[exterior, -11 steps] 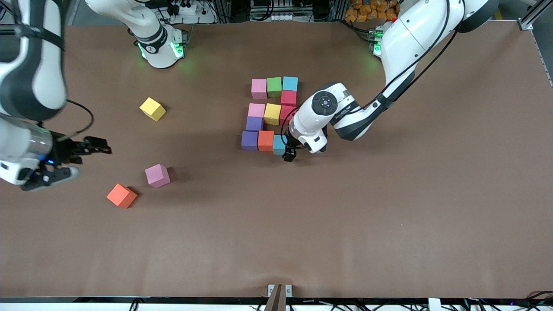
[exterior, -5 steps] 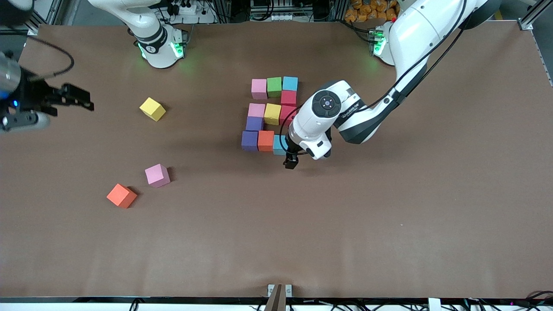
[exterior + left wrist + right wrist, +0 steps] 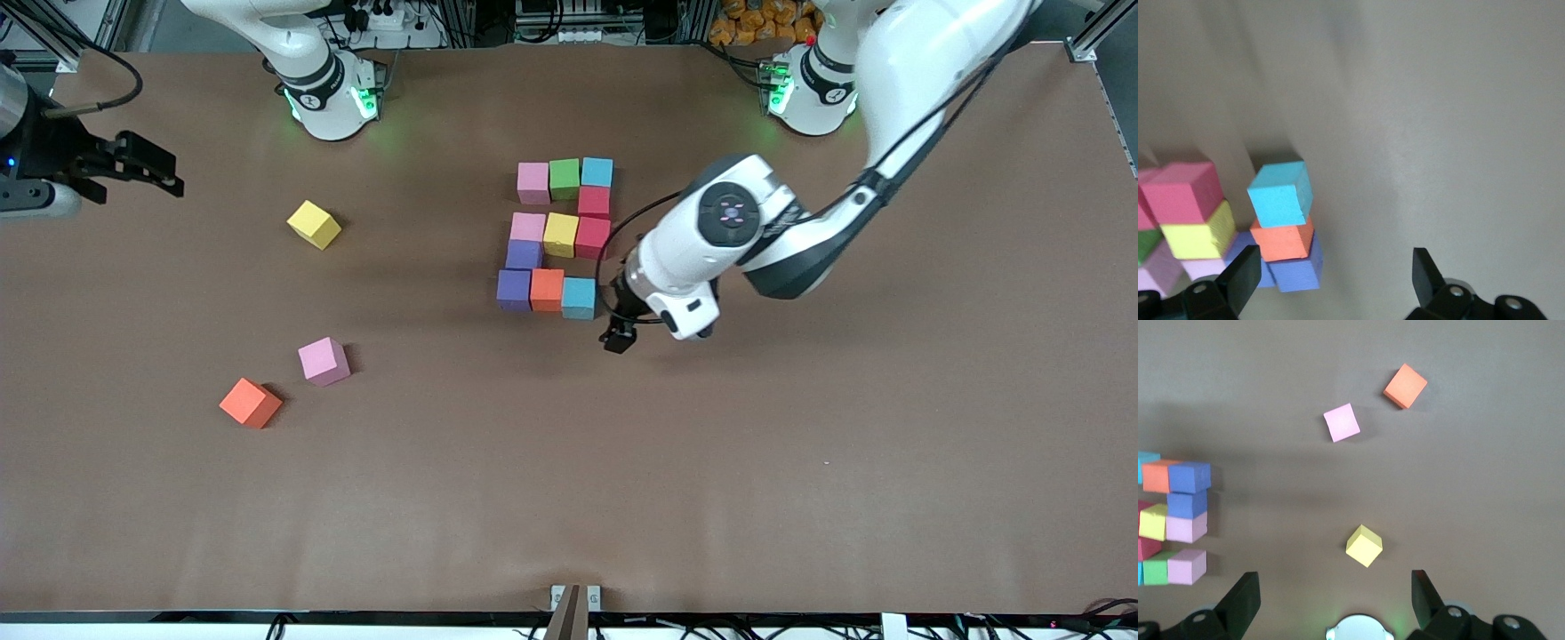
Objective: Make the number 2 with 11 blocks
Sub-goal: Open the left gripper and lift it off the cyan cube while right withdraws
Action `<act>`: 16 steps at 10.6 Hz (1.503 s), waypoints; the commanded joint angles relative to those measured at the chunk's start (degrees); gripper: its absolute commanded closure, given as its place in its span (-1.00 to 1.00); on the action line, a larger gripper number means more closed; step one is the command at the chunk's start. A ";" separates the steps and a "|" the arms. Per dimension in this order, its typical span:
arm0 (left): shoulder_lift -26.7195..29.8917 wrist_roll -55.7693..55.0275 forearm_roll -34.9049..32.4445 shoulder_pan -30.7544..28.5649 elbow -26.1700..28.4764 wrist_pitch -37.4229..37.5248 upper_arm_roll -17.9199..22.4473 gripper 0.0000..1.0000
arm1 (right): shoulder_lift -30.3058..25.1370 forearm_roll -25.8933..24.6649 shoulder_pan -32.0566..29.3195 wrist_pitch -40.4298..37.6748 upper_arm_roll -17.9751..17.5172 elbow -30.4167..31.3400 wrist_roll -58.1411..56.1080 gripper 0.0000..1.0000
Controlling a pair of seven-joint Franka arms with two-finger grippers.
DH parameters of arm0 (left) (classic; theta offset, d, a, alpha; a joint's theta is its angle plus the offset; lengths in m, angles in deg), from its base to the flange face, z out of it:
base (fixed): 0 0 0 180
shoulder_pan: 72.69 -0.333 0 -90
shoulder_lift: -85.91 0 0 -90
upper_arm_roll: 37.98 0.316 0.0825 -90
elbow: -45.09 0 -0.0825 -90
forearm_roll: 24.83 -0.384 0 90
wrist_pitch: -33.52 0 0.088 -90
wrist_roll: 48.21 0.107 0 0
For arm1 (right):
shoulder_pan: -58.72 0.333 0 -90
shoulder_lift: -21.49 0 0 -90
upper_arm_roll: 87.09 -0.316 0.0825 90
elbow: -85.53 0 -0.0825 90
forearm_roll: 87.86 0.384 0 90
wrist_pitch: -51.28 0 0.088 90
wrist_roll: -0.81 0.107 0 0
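The 2 (image 3: pixel 558 236) sits mid-table, 11 blocks touching: pink, green, blue on the top row, red under the blue, then pink-yellow-red, purple, and purple-orange-blue cube (image 3: pixel 579 298) along the row nearest the front camera. Left gripper (image 3: pixel 620 336) is up in the air just beside that blue cube toward the left arm's end, jaws wide, nothing held. Right gripper (image 3: pixel 142 167) is over the table edge at the right arm's end, also wide and empty. Spare yellow (image 3: pixel 314 224), pink (image 3: pixel 324 361), orange (image 3: pixel 251 403) lie loose toward the right arm's end
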 commanded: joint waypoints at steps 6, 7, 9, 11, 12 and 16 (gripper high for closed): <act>8.81 26.88 -6.52 -3.42 0.91 20.79 -1.94 -1.00 | 2.70 -3.27 -1.47 4.73 -1.51 -2.67 1.20 -1.00; 9.51 29.33 -6.71 -3.59 0.82 22.20 -1.77 -1.00 | 2.70 -3.36 -1.47 4.73 -1.42 -3.20 1.29 -1.00; 11.09 35.65 -6.71 -5.52 0.82 24.67 -1.86 -1.00 | 3.75 -2.84 -2.25 5.34 -1.34 -3.20 1.03 -1.00; 13.55 43.73 -6.80 -7.37 0.82 28.96 -1.86 -1.00 | 4.46 -0.38 -4.10 5.26 -1.25 -3.29 0.76 -1.00; 14.52 48.99 -6.80 -7.55 0.82 30.55 -1.51 -1.00 | 4.54 -0.46 -4.37 5.26 -1.25 -3.38 0.76 -1.00; 18.21 55.37 -10.99 -9.83 0.73 32.93 -1.50 -1.00 | 4.55 -0.37 -4.37 5.09 -1.25 -3.64 0.85 -1.00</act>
